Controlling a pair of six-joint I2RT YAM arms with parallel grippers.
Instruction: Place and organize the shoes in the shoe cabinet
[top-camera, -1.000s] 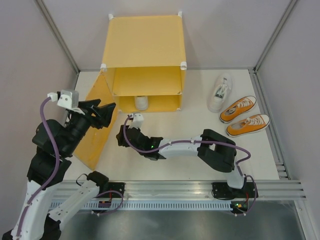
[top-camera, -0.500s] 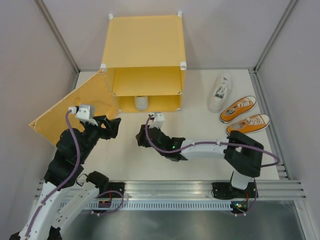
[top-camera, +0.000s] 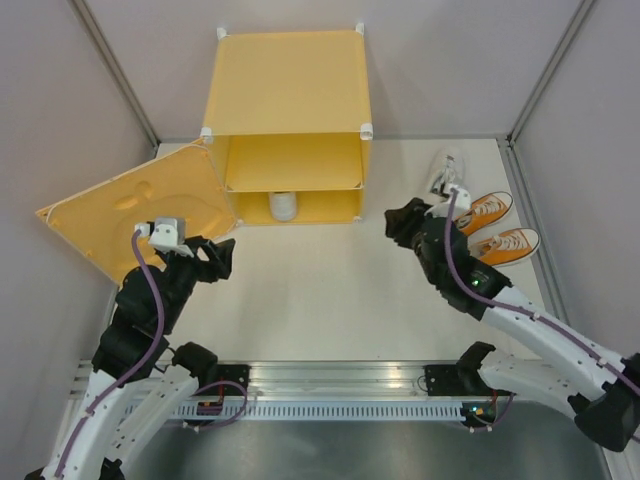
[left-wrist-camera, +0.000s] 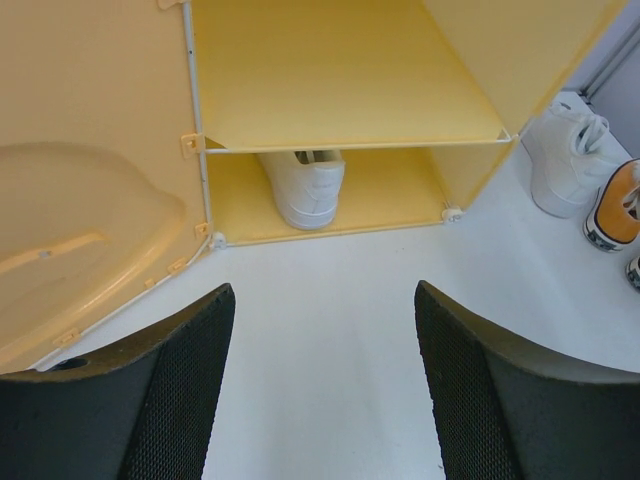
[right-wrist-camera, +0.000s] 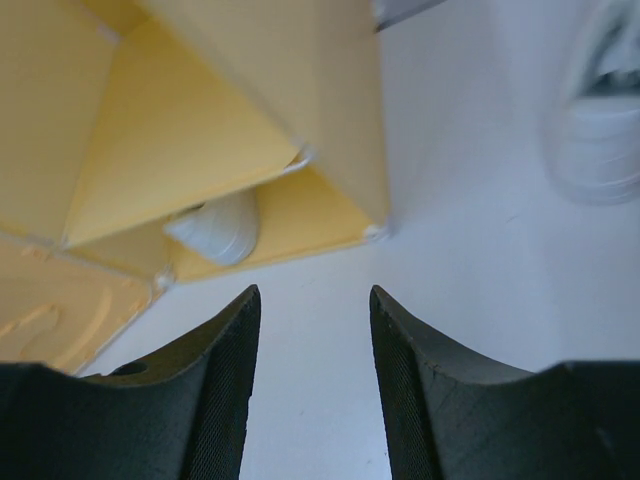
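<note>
The yellow-orange shoe cabinet (top-camera: 290, 100) stands at the back, its door (top-camera: 140, 215) swung wide open to the left. One white sneaker (top-camera: 283, 206) sits heel-out in the lower compartment and shows in both the left wrist view (left-wrist-camera: 305, 185) and the right wrist view (right-wrist-camera: 215, 228). The other white sneaker (top-camera: 443, 170) lies right of the cabinet, partly hidden by my right arm. The orange pair (top-camera: 485, 210) (top-camera: 505, 245) lies beside it. My left gripper (top-camera: 222, 258) (left-wrist-camera: 322, 290) is open and empty in front of the door. My right gripper (top-camera: 400, 222) (right-wrist-camera: 313, 292) is open and empty, just left of the shoes.
The upper shelf (left-wrist-camera: 340, 90) of the cabinet holds nothing. Grey walls close in the left (top-camera: 60, 120) and right (top-camera: 600, 120) sides. A metal rail (top-camera: 340, 380) runs along the near edge, and a rail (top-camera: 545, 270) borders the table's right edge.
The door has swung from nearly edge-on to wide open on the left. My left gripper moved down. My right arm swung from the table's middle to the right, up to the shoes.
</note>
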